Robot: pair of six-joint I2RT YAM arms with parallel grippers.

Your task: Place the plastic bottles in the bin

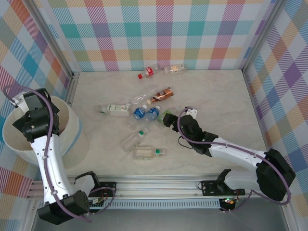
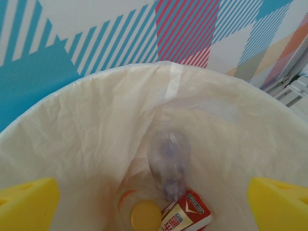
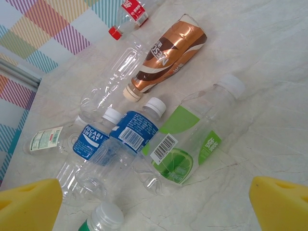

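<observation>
The left gripper [image 2: 154,209] is held over the bin [image 1: 72,137], which stands at the left edge of the table [image 1: 216,96]. Its yellow fingers [image 2: 29,204] are spread wide and nothing is held between them. The bin is lined with a thin pale bag [image 2: 96,134]. At its bottom an orange-capped bottle [image 2: 144,215] and a red and cream carton are seen lying together, with a blurred clear bottle [image 2: 168,154] just above them.

The right gripper [image 3: 154,204] is likewise spread open and empty, and is held above the plastic bottles [image 1: 144,113] scattered on the middle of the table. Closest beneath it a green-labelled bottle [image 3: 185,147] with a white cap is laid on its side. It is touched on one flank by 2 blue-labelled bottles [image 3: 137,132] lying side by side. Beyond these a brown-labelled bottle [image 3: 166,60] is found, with an unlabelled clear bottle [image 3: 115,77] just beside it. A red-capped bottle [image 3: 127,17] is seen near the far wall. A white-capped bottle [image 3: 103,219] is cut off by the lower edge of the right wrist view. In the top view 2 more clear bottles [image 1: 149,153] are seen nearer the arms.
</observation>
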